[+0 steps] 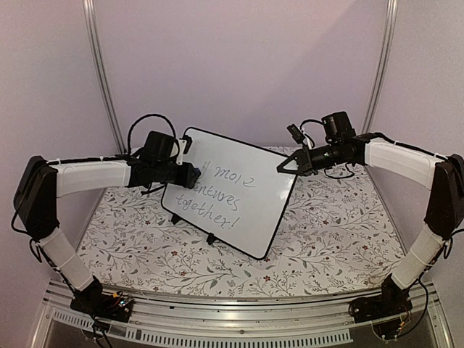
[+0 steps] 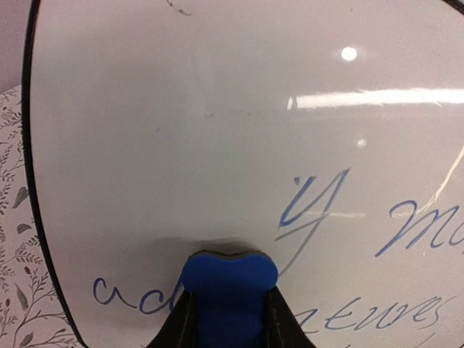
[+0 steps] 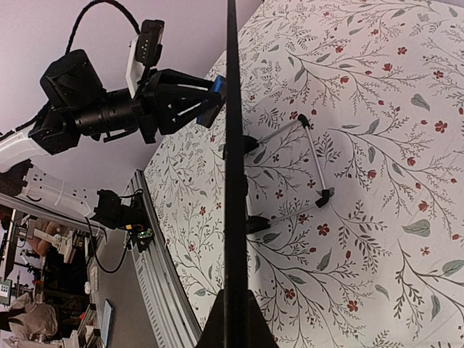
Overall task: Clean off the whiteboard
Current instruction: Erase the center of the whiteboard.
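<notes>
Top external shows the whiteboard [image 1: 239, 196] standing tilted on small black feet [image 1: 212, 238] mid-table, its lower corner well short of the near edge. Patterned surface of the table [image 1: 348, 239] shows on both sides. The board has a glossy white face, a thin black frame, rounded corners and cursive handwriting. The left gripper [image 1: 190, 174] is clamped on a blue eraser [image 2: 228, 290], soft and waisted, apparently pressed against the board's left part. The right gripper [image 1: 283, 167] pinches the board's right edge, fingers together on the frame.
</notes>
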`<state>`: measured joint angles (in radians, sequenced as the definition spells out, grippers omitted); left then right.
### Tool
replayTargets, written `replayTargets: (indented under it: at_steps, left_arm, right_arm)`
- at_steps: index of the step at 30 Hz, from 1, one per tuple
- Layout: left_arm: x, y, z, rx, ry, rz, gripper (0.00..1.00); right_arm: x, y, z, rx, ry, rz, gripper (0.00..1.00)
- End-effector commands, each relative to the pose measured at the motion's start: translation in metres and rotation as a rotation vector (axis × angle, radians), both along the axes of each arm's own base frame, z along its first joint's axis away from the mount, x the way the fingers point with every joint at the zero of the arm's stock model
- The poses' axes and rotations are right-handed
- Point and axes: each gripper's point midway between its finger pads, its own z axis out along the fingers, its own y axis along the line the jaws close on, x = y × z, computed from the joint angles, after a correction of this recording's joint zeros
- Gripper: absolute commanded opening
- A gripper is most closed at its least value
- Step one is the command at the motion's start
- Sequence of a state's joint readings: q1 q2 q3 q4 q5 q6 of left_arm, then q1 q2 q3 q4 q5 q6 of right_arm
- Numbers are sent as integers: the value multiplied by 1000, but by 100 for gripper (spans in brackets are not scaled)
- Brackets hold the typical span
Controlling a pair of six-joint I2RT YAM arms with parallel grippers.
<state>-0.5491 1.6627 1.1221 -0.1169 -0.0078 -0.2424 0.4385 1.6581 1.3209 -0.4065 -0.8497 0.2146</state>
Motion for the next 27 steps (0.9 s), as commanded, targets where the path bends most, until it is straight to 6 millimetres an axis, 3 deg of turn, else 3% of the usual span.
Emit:
replayTargets:
  at_steps: [1,5,8,17,20,24,27]
  left_arm:
    - [-29,8,-40,30,125,5,0]
    - [-31,8,-46,24,141,16,0]
    - [-27,6,-41,18,123,11,0]
    - [13,-18,17,-4,-14,-31,0]
    - [21,-23,26,-4,-33,-38,0]
    - [16,-24,17,-6,-7,-43,0]
    - [2,-22,3,-17,42,-44,0]
  right_arm:
    - [-22,10,-26,-43,68,71,0]
    - [-22,10,-27,-44,71,73,0]
    - [-21,11,-27,-41,68,73,0]
    - [-22,11,-27,-45,71,74,0]
    - [-22,11,-27,-46,70,72,0]
    - [-22,10,-27,-47,69,69,0]
    - [-22,10,-27,-49,66,68,0]
